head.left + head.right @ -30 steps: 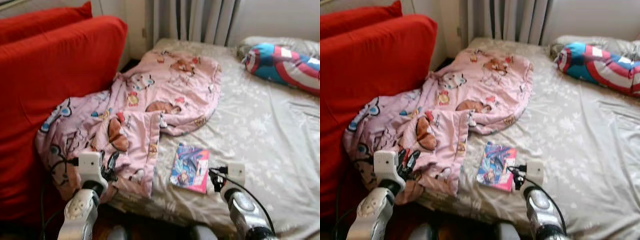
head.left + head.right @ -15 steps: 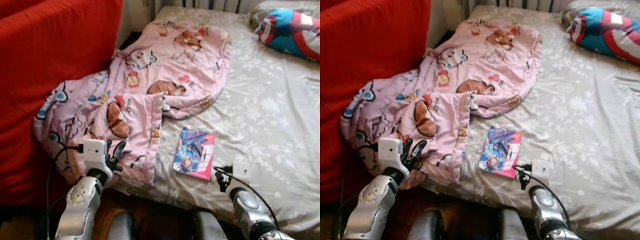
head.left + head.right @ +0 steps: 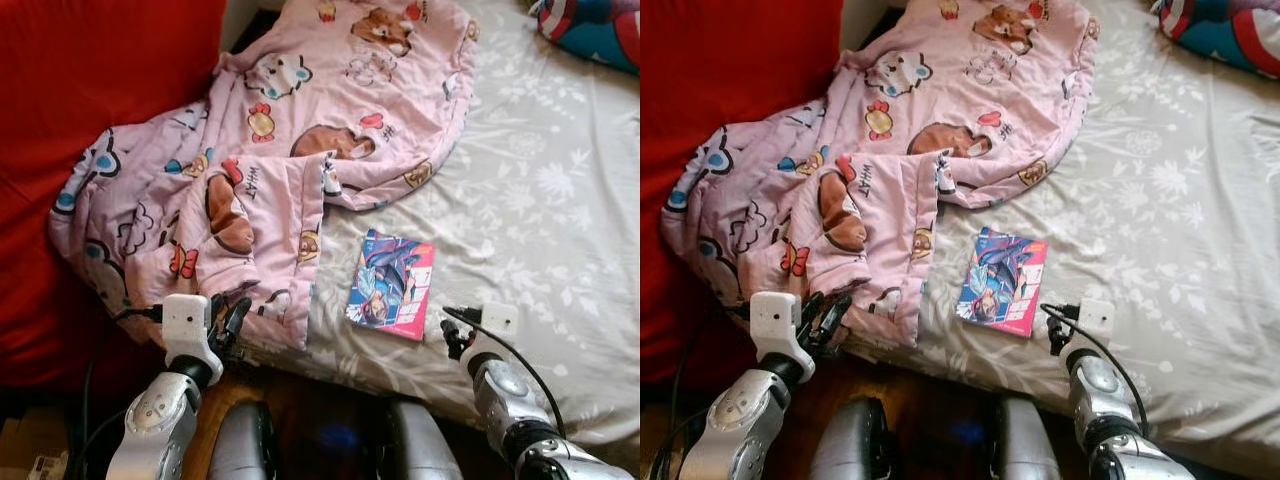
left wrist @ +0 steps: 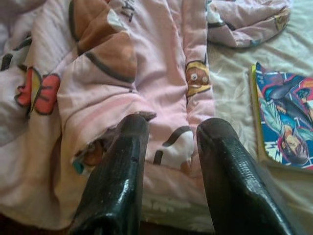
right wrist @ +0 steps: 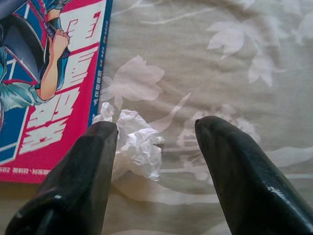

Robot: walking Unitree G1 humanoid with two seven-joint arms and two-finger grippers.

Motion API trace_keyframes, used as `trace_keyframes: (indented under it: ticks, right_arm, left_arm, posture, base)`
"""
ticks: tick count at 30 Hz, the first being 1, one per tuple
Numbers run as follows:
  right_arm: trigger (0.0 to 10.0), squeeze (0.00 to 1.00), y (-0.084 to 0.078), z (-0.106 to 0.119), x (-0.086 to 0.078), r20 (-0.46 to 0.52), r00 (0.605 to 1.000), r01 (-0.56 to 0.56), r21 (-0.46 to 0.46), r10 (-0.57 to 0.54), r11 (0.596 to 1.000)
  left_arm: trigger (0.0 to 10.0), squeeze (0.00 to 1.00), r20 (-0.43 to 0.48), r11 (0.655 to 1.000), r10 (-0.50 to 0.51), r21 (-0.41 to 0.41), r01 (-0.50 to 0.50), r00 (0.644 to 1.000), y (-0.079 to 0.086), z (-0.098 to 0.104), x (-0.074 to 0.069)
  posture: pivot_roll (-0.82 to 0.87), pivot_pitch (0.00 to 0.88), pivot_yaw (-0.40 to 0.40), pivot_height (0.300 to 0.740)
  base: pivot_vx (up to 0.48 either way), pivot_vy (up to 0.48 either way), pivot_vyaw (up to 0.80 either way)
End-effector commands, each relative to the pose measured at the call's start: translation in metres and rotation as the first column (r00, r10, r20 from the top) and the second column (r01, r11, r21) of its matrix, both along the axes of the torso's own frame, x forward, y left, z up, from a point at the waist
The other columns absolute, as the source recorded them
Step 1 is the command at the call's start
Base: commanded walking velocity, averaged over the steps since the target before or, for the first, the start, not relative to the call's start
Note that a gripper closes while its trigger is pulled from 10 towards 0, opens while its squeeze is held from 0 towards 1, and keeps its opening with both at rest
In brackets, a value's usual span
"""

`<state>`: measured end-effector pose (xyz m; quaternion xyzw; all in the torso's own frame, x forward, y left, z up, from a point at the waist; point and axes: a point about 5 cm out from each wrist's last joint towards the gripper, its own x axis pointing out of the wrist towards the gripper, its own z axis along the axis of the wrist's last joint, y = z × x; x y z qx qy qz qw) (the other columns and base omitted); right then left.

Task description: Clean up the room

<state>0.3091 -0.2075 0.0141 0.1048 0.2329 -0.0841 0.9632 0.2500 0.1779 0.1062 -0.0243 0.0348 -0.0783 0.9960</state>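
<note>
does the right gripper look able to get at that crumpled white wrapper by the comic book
Probably yes. The right gripper hovers over the bed sheet with its jaws open, and the crumpled wrapper lies between them, next to the comic book. Nothing covers it, so the way looks free.

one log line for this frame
left gripper: open, at pink blanket edge | right gripper: open, over crumpled tissue beside comic book

Between the right gripper's glossy black fingers [image 5: 83, 181] lies crinkled white paper [image 5: 134, 144], beside a glossy comic cover [image 5: 44, 83] (matt patterned sheet [image 5: 234, 73] beneath).
</note>
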Motion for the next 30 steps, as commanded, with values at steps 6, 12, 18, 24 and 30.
trace_keyframes:
  ticks: [6, 12, 18, 24, 30]
  right_arm:
    - [10.0, 0.00, 0.013, -0.008, -0.004, -0.020, 1.000, 0.017, 0.162, -0.014, 0.987]
    - [10.0, 0.00, 0.016, -0.012, -0.007, -0.034, 0.999, 0.014, 0.167, -0.008, 0.986]
    - [1.3, 0.00, 0.011, -0.014, -0.009, -0.048, 0.999, 0.030, 0.154, -0.023, 0.988]
    - [0.0, 0.00, 0.008, -0.014, -0.010, -0.052, 0.998, 0.041, 0.146, -0.034, 0.988]
    - [0.0, 0.00, 0.009, -0.014, -0.010, -0.057, 0.998, 0.023, 0.132, -0.016, 0.991]
  left_arm:
    - [10.0, 0.00, -0.022, 1.000, 0.022, 0.020, -0.022, 1.000, 0.004, 0.003, -0.013]
    - [10.0, 0.00, -0.033, 0.999, 0.024, 0.027, -0.023, 0.999, 0.003, 0.003, -0.021]
    - [10.0, 0.00, -0.044, 0.999, 0.030, 0.027, -0.029, 0.999, 0.003, 0.003, -0.024]
    - [10.0, 0.00, -0.050, 0.999, 0.034, 0.031, -0.033, 0.998, 0.003, 0.002, -0.025]
    - [10.0, 0.00, -0.051, 0.999, 0.040, 0.030, -0.038, 0.998, 0.003, 0.004, -0.027]
  posture:
    - [0.06, 0.378, 0.015, 0.645]
    - [0.07, 0.385, 0.014, 0.645]
    - [0.07, 0.387, 0.009, 0.645]
    - [0.07, 0.384, 0.008, 0.645]
    - [0.08, 0.381, 0.008, 0.645]
  base:
    - [0.000, 0.000, 0.00]
    - [0.000, 0.000, 0.00]
    - [0.000, 0.000, 0.00]
    - [0.000, 0.000, 0.00]
    - [0.000, 0.000, 0.00]
